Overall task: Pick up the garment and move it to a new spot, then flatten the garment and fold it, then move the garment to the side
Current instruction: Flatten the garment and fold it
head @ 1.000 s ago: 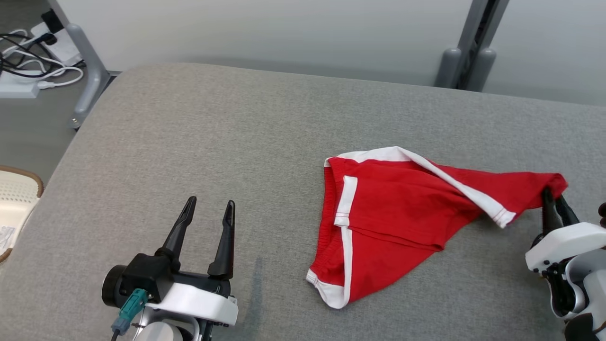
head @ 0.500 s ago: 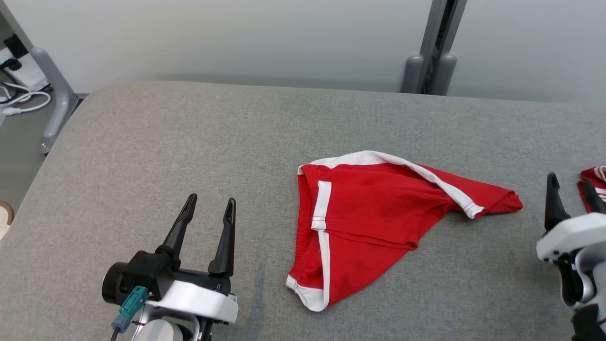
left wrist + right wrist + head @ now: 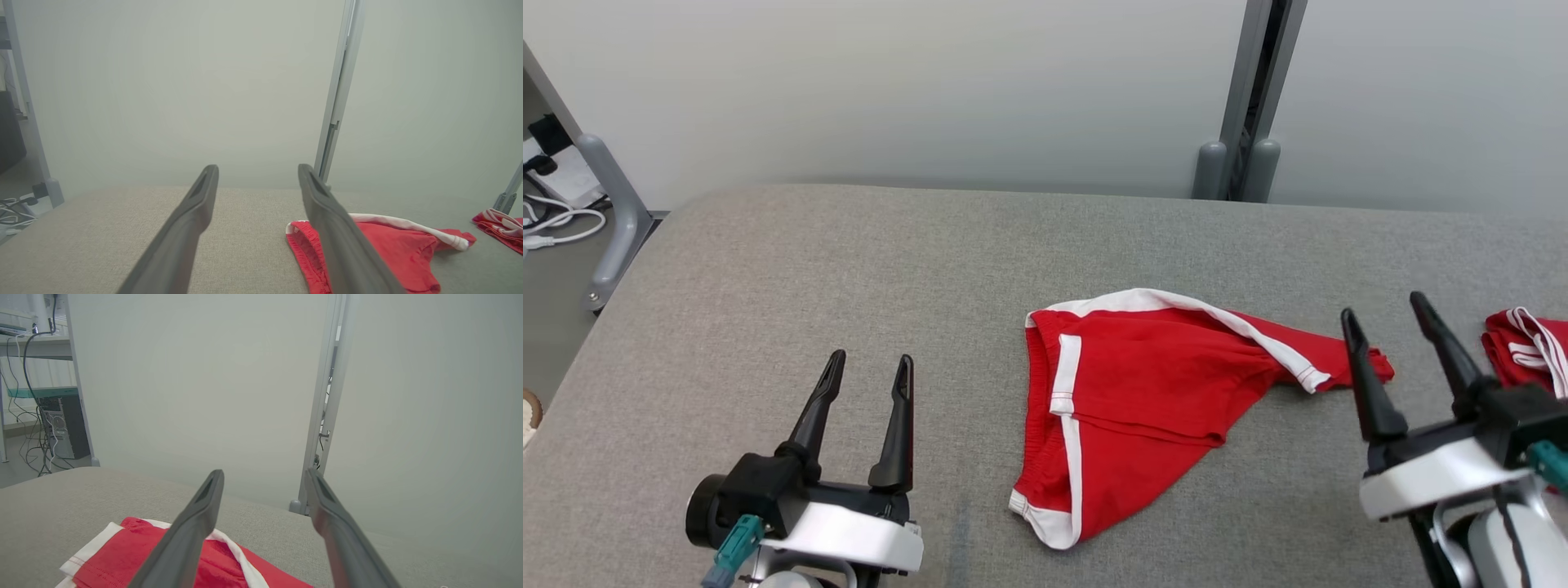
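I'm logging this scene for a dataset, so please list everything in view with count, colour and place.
shorts: one, red with white trim, crumpled on the middle of the table
other garment: one, red with white stripes, at the table's right edge
table: one, grey fabric top, under both garments
post: one, grey, upright behind the table
cables: a few, white, on the floor at far left
left gripper: one, dark fingers, open, empty, left of the shorts
right gripper: one, dark fingers, open, empty, by the shorts' right tip
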Tool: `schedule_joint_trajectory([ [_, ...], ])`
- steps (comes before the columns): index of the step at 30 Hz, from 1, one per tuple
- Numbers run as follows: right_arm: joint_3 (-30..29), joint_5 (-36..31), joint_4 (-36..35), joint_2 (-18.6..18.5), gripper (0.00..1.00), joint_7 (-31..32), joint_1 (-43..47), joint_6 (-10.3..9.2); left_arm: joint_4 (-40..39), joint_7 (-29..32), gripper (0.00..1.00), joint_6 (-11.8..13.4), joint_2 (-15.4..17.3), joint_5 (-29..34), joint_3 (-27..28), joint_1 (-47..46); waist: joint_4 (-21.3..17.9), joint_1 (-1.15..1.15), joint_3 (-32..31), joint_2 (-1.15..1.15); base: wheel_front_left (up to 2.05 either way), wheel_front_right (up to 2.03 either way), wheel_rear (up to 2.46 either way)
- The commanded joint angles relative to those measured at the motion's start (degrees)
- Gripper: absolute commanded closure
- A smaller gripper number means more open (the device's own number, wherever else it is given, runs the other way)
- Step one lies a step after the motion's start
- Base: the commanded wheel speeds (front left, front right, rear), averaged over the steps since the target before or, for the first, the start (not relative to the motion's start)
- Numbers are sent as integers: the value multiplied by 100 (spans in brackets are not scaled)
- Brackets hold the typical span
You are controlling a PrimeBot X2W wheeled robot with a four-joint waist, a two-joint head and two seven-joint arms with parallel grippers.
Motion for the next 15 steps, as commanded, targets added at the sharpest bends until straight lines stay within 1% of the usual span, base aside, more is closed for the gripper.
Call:
schedule_joint_trajectory([
  [1,-11,-48,-128,40,0,-16,137,1,-23,-4,0,18,20,11,21,72,11,0,-29,0,0,0,0],
  [4,3,-189,-346,142,0,-17,454,1,-73,-4,0,36,20,23,72,121,31,0,-56,0,0,0,0],
  [8,56,-305,-368,236,0,-18,675,1,-92,-4,0,63,20,-98,154,196,60,0,-62,0,0,0,0],
  [13,79,-267,-285,392,0,-18,739,1,-92,-4,0,5,19,-74,181,229,121,0,-42,0,0,0,0],
  [15,218,-282,-219,434,0,-18,622,1,-72,-4,0,-9,18,-51,165,210,175,0,-30,0,0,0,0],
])
